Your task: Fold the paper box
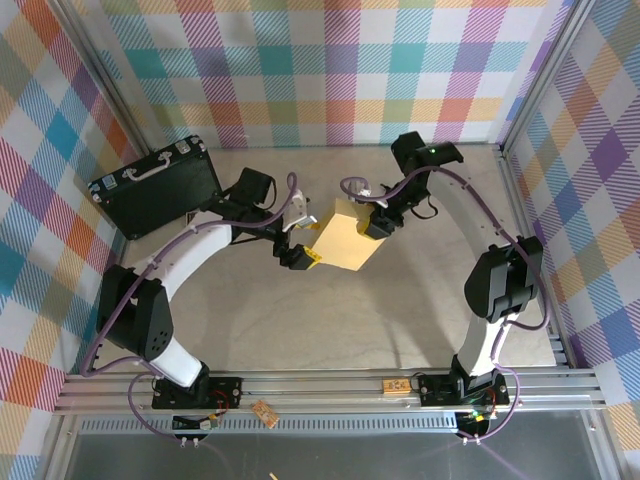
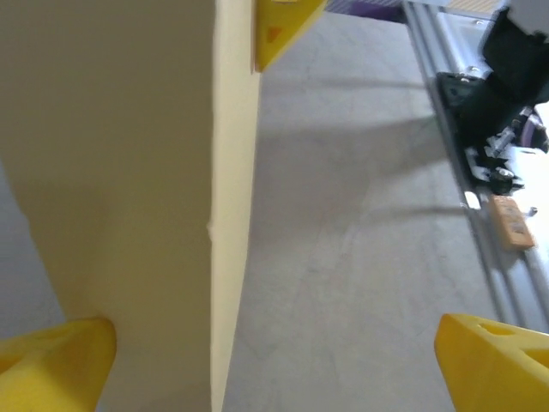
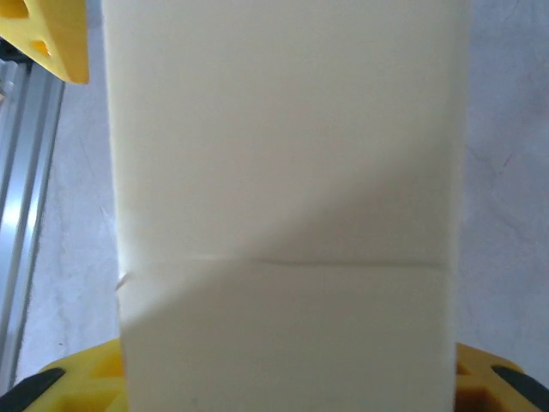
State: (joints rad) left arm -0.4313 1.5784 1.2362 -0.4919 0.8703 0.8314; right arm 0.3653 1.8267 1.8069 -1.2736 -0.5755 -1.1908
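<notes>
Top view: the right gripper [image 1: 377,222] overlaps the paper box's right edge and the left gripper [image 1: 300,256] is visible at its lower left edge; contact is too small to tell.
Left wrist: box runs off the top, bottom and left edges.
Right wrist: box covers the gap between the jaws, so clamping is undeterminable. The jaws are cut by the bottom edge.

The tan paper box [image 1: 345,242] hangs tilted above the middle of the beige tabletop [image 1: 330,320], with an arm reaching in from either side. The left tool [image 1: 298,252] touches the box's left edge, and the right tool [image 1: 377,222] meets its upper right side. Their finger spacing is too small to read. A black hard case [image 1: 158,187] with a silver handle lies well left of the box.
</notes>
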